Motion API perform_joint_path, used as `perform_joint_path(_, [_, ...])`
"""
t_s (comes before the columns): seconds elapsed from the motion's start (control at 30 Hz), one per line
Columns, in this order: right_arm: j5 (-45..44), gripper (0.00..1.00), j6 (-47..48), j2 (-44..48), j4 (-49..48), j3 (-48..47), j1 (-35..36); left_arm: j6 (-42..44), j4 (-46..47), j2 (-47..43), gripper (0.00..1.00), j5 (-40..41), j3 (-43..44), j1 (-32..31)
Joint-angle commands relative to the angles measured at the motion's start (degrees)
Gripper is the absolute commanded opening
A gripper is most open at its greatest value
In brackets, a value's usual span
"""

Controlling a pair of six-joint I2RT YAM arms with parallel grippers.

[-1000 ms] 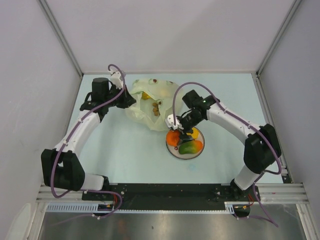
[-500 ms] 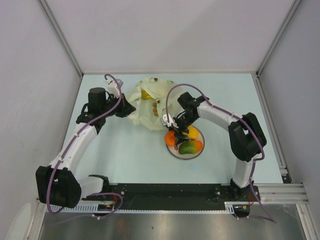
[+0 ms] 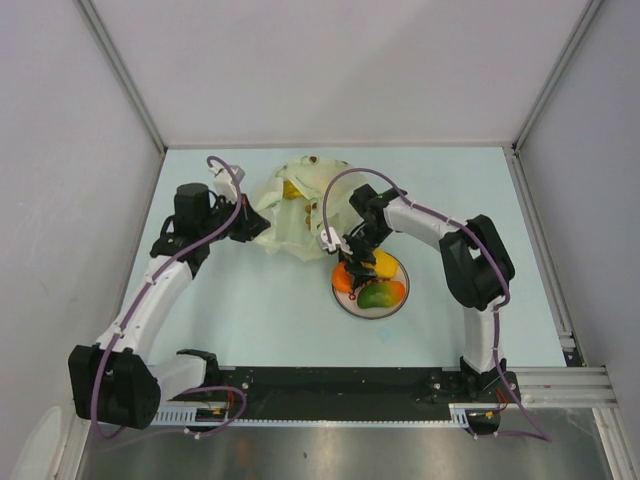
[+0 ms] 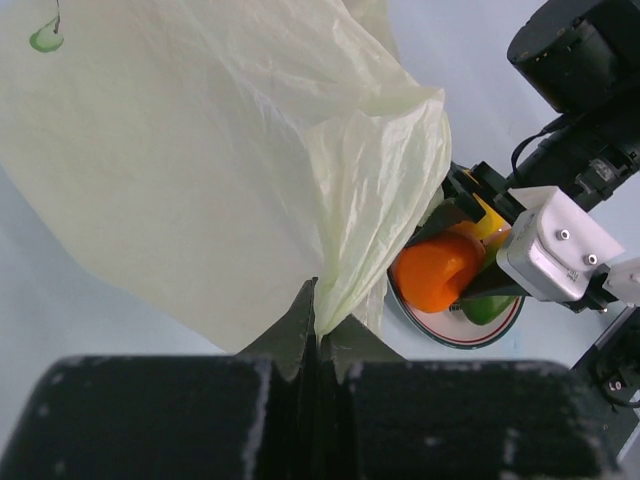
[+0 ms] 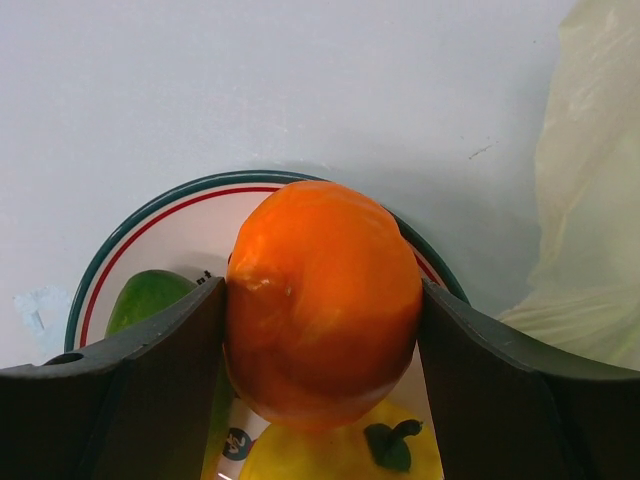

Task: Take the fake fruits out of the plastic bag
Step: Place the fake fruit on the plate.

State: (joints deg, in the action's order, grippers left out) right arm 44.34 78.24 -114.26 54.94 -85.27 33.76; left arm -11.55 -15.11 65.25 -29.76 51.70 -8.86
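Your left tool is clenched on a fold of the bag, pinching the thin cream film near its edge. In the left wrist view the bag rises from the jaws and spreads wide across the upper left.

From above, the bag lies crumpled at the far middle of the desk, with the left tool at its left side. Through the film you can make out a banana and a brown cluster inside.

Your right tool is grasping the orange, with both fingers pressed flat against its sides. The orange sits over the far-left part of the plate. You cannot tell whether it rests on the plate or hangs just above it.

On the plate, a mango lies beside the orange, partly hidden behind one finger. A yellow fruit shows just under the orange at the bottom of the right wrist view.

The plate stands on the desk just beside the bag's near right edge. The two arms reach in from opposite sides, and their tools are near each other but apart.
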Motion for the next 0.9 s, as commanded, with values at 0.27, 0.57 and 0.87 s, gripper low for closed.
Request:
perform_joint_path(0.27, [-2.4, 0.72, 2.2, -1.8, 3.1, -2.7, -1.6, -0.1, 2.0, -2.2, 0.00, -0.7, -1.9, 0.2])
perform_joint_path(0.57, [4.4, 1.00, -5.4, 2.5, 3.0, -7.8, -0.7, -0.2, 1.8, -1.8, 0.00, -1.0, -1.7, 0.4])
perform_joint_path(0.87, [0.5, 1.00, -34.1, 14.8, -21.0, -5.4, 1.1, 0.1, 2.6, -3.8, 0.00, -0.6, -2.0, 1.7])
